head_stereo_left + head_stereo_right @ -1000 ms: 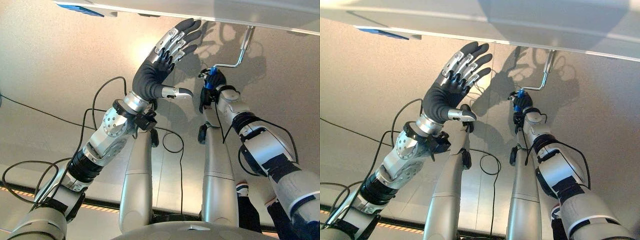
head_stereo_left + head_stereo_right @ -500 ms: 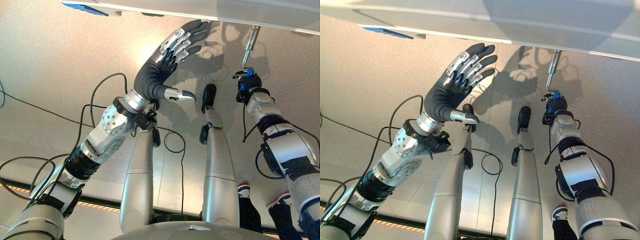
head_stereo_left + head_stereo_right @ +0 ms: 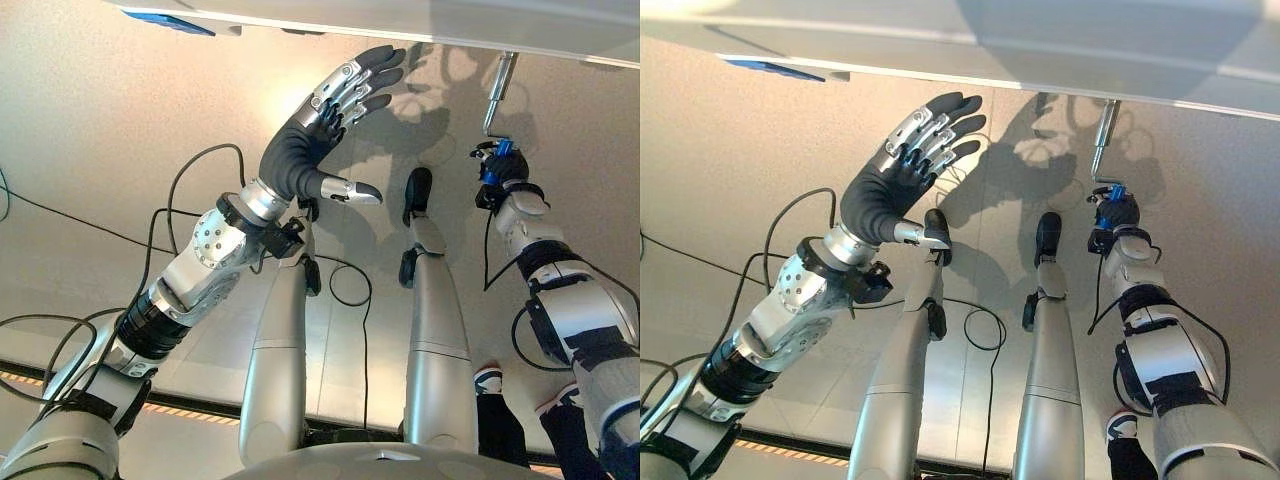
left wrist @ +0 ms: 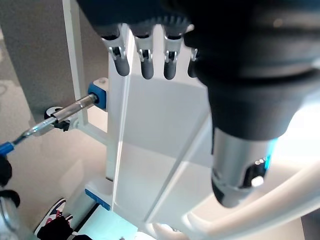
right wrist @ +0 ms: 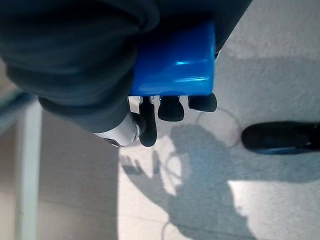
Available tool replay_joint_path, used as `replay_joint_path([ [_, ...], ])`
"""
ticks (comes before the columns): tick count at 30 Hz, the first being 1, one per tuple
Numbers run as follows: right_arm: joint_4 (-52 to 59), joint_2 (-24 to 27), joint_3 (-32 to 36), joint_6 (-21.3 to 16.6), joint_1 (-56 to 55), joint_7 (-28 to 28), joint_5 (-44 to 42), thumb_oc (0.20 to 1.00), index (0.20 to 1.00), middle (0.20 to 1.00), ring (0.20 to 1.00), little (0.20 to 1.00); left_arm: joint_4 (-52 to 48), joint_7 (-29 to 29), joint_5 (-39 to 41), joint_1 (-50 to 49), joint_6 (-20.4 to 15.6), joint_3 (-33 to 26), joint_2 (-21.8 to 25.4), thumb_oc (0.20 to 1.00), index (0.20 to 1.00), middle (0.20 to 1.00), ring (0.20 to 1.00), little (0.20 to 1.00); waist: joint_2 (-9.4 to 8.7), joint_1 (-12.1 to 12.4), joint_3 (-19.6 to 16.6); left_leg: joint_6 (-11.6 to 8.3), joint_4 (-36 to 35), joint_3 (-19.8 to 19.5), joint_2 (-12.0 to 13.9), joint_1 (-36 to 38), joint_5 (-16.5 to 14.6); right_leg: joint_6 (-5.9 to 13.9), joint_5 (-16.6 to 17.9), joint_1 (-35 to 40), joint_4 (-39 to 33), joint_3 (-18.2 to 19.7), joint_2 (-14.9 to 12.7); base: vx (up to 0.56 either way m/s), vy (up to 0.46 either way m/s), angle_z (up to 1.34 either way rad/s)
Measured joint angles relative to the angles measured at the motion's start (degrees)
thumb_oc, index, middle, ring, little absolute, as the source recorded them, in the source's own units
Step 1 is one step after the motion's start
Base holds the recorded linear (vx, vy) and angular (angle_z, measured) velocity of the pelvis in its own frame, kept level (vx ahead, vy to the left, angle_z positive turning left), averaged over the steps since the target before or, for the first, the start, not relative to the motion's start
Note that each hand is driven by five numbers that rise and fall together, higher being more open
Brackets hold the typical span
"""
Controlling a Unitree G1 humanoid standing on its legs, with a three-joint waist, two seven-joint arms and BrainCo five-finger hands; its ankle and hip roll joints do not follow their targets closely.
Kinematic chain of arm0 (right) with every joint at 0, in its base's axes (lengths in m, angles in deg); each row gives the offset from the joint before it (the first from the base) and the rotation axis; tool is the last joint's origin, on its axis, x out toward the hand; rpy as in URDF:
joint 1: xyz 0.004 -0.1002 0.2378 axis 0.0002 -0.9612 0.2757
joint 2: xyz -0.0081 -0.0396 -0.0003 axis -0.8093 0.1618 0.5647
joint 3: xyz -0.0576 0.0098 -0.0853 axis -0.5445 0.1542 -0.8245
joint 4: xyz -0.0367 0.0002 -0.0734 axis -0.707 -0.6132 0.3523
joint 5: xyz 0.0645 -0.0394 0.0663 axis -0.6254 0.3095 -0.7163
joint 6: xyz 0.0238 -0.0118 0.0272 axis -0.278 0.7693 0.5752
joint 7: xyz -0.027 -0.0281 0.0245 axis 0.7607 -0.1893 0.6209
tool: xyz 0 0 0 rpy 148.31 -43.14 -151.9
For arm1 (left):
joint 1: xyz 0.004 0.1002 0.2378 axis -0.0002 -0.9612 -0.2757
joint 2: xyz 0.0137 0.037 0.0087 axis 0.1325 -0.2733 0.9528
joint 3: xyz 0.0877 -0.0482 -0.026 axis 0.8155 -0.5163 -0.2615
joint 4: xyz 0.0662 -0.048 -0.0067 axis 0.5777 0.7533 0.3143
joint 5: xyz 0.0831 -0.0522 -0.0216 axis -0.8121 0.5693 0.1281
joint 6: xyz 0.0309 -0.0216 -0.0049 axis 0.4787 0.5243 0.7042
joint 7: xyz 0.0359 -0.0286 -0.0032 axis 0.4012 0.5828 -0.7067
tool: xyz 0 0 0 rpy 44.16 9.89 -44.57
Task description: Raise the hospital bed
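Note:
The white hospital bed (image 3: 400,14) runs along the far edge of the eye views. A silver crank rod (image 3: 497,85) hangs down from its frame and ends in a blue handle (image 3: 498,158). My right hand (image 3: 498,188) is shut on that handle; in the right wrist view the blue handle (image 5: 172,62) sits inside the curled fingers (image 5: 170,107). My left hand (image 3: 305,145) is raised open with its fingers spread, held apart from the bed, left of the crank. The left wrist view shows the crank rod (image 4: 70,111) entering a blue fitting (image 4: 97,95) on the bed frame.
A person's shoe (image 3: 485,380) and dark trouser leg stand on the floor at the lower right, close to my right arm. An orange and black strip (image 3: 200,415) crosses the floor at the lower left. The floor is pale and smooth.
My right hand has swung the blue handle from the middle over to the right, turning the crank, then stayed about there. The left hand has hardly moved.

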Motion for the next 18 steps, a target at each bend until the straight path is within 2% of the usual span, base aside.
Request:
replay_joint_path([
  [3, 16.39, 0.20, 3.66, -3.57, -10.63, 1.03, 0.74, 0.200, 0.200, 0.200, 0.200, 0.200, -0.51, -0.32, -0.32, -1.78, 0.04, -3.14, -0.07, 1.000, 1.000, 1.000, 1.000, 1.000, -0.02, -2.82, 0.00, 0.01, 0.01, 0.22, 0.14, 0.13, -0.37, 0.00, 0.05, 0.27, -0.52, 0.12, 0.16, 0.00, -0.004, -0.05],
  [5, 21.75, 0.17, 4.50, -4.22, -13.61, 0.50, 1.82, 0.200, 0.200, 0.200, 0.200, 0.200, -0.52, -0.69, -0.39, -1.78, 0.05, -3.94, -0.09, 1.000, 1.000, 1.000, 1.000, 1.000, -0.03, -3.64, 0.00, -0.12, 0.03, 0.34, 0.31, 0.30, -0.48, -0.10, 0.13, 0.42, -0.75, 0.13, 0.41, 0.00, 0.005, -0.06],
  [11, 34.03, -0.73, 5.85, -4.70, -20.72, 0.47, 2.99, 0.200, 0.200, 0.200, 0.200, 0.200, -1.29, -0.86, -0.47, -5.58, -0.03, -8.65, 0.12, 1.000, 1.000, 1.000, 1.000, 1.000, -0.07, -3.68, 0.00, -0.25, 0.03, 0.82, 0.79, 0.17, -0.73, -0.24, 0.23, 0.16, -1.09, 0.40, 0.79, 0.00, 0.002, -0.03],
  [14, 36.02, -1.10, 5.98, -4.85, -21.91, -0.21, 2.56, 0.200, 0.200, 0.200, 0.200, 0.200, -2.63, -0.94, -0.44, -6.91, -0.02, -9.48, 0.16, 1.000, 1.000, 1.000, 1.000, 1.000, -0.24, -3.81, 0.07, -0.25, 0.05, 0.93, 0.83, 0.05, -0.91, -0.22, 0.22, 0.13, -1.20, 0.40, 0.86, 0.00, 0.000, 0.00],
  [18, 42.24, -1.83, 5.68, -4.84, -25.39, -4.60, -1.39, 0.200, 0.200, 0.200, 0.200, 0.200, -4.10, -0.73, -0.36, -8.13, 0.04, -10.93, 0.20, 1.000, 1.000, 1.000, 1.000, 1.000, -0.59, -4.23, 0.08, -0.24, 0.06, 1.03, 1.01, -0.37, -1.13, -0.22, 0.22, -0.03, -1.66, 0.31, 0.96, 0.00, 0.000, 0.00],
])
